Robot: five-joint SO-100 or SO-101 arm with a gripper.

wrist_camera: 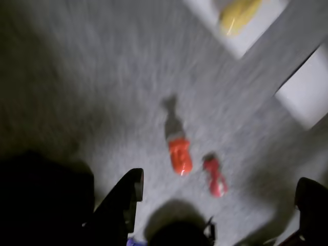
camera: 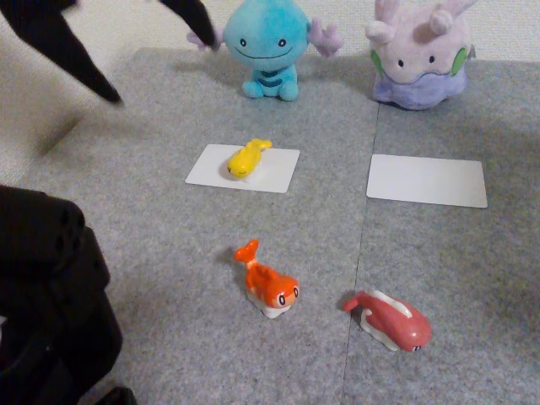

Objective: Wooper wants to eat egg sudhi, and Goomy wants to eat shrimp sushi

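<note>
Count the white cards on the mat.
2: one card before the blue plush, holding the yellow toy; another card before the lilac plush, bare.

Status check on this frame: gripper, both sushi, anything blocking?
Gripper open, empty, above the mat. Egg sushi on the white card before Wooper. Shrimp sushi on the mat, Goomy card bare. Nothing blocking.

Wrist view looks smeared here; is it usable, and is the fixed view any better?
Wrist view: heavy motion blur, carpet streaked, the shrimp sushi and egg sushi reduced to soft blobs; the open gripper is dark but readable. Fixed view: mostly sharp, even soft light, the shrimp sushi, the egg sushi on its white card, Wooper and Goomy clear; only the dark arm at top left is blurred.
</note>
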